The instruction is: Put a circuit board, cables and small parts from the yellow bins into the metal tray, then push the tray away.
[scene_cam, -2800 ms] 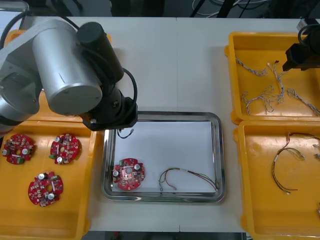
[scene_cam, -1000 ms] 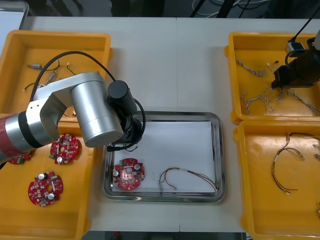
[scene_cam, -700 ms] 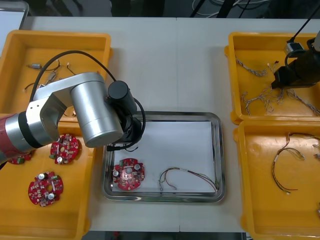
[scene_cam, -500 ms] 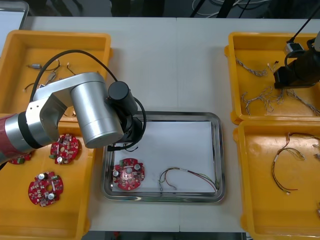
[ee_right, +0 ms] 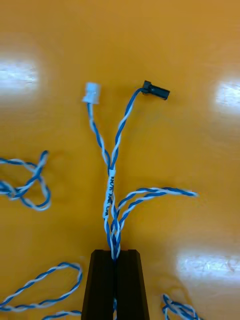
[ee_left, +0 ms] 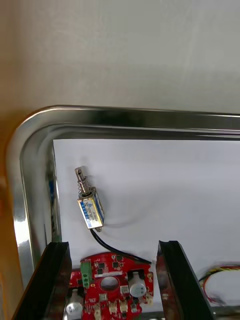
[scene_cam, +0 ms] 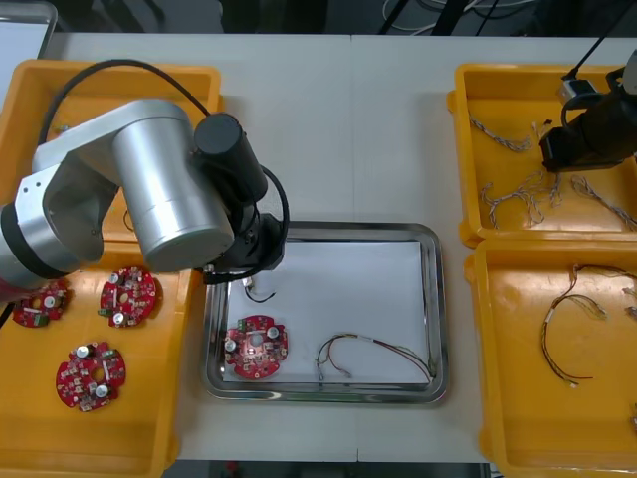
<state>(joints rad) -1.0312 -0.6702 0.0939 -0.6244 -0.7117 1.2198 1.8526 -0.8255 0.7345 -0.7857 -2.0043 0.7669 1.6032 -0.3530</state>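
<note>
The metal tray [scene_cam: 438, 299] [ee_left: 140, 120], white inside, holds a round red circuit board [scene_cam: 256, 347] [ee_left: 110, 290], a red and yellow cable [scene_cam: 373, 354] and a small metal part [scene_cam: 261, 294] [ee_left: 90, 207] with a black lead. My left gripper [ee_left: 112, 245] hangs open just above the tray's far left corner, the small part lying free beyond its fingertips. Over the far right yellow bin [scene_cam: 468, 149], my right gripper [scene_cam: 559, 164] [ee_right: 115, 255] is shut on a twisted blue and white cable [ee_right: 112, 175], whose two plug ends fan out past the fingers.
More twisted cables [scene_cam: 518, 194] lie in the far right bin. The near right bin [scene_cam: 488, 398] holds black and coloured cables [scene_cam: 567, 334]. Several red boards [scene_cam: 92, 373] sit in the near left bin. My bulky left arm [scene_cam: 149, 189] covers much of the far left bin [scene_cam: 30, 100].
My left arm has drawn back and up, and the small metal part now lies loose in the tray. My right gripper has closed on the twisted cable.
</note>
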